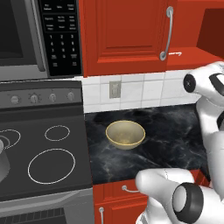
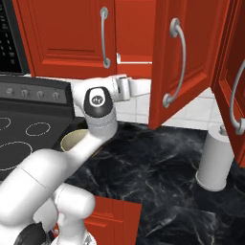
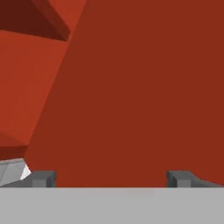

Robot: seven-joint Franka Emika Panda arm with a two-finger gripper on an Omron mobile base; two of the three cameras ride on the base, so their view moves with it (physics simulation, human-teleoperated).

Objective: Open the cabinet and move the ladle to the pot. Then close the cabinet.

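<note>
Close against a plain red panel, the gripper [image 3: 111, 178] stands with jaws fully spread, holding nothing. The cabinet [image 2: 177, 62] has its right door swung out over the dark marble counter [image 2: 158, 162]. A yellowish bowl [image 1: 125, 134] sits on that counter beside the stove [image 1: 41, 148].

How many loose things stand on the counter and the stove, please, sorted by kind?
Bowl: 1
Pot: 1
White cylinder: 1
Total: 3
</note>
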